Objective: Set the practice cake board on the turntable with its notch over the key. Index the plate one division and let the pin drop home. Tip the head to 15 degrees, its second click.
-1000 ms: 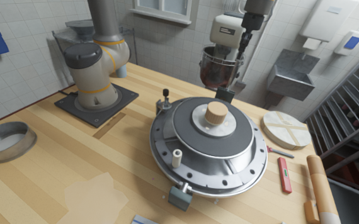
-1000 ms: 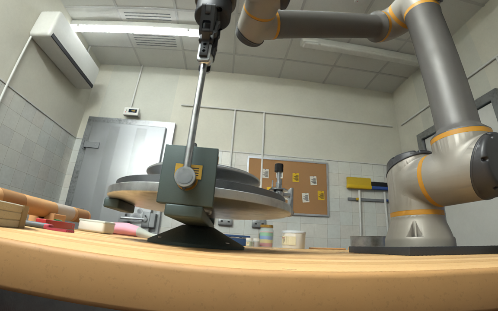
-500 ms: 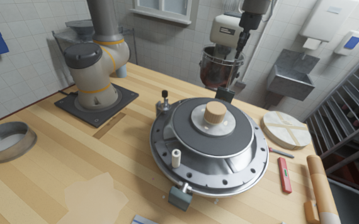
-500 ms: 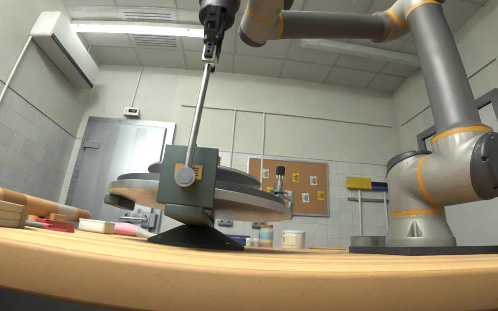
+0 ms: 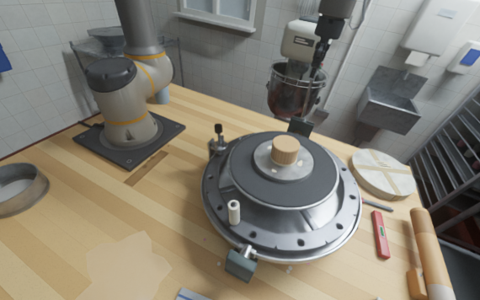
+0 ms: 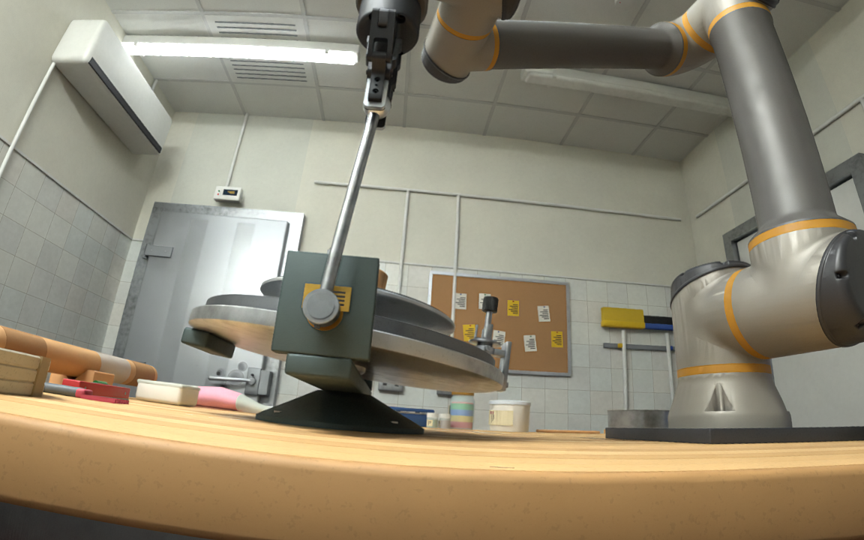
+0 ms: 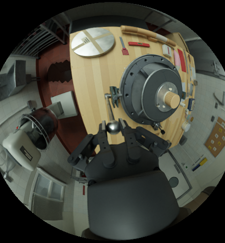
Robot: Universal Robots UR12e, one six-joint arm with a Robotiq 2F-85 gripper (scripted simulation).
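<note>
The tilt lever point(image 6: 349, 201), a long steel rod with a ball knob point(image 7: 113, 126), rises from the dark green pivot block point(image 6: 325, 306) at the turntable's far side, and my gripper point(image 7: 113, 124) is clamped on that knob high above the bench. The lever leans toward the arm's base. The turntable head point(image 5: 281, 191) is tipped, its side toward the index pin sitting lower. The dark cake board point(image 5: 283, 170) lies on the plate with a wooden knob point(image 5: 285, 149) at its centre. The black-topped index pin point(image 5: 217, 137) stands at the plate's rim. A white peg point(image 5: 233, 211) stands on the rim's near side.
The robot's base point(image 5: 127, 113) stands on the bench's back left. A round taped board point(image 5: 382, 172), a red level point(image 5: 380, 234) and a rolling pin point(image 5: 428, 248) lie right of the turntable. A steel bowl point(image 5: 7, 194) sits at the left edge. A stand mixer point(image 5: 300, 71) is behind the bench.
</note>
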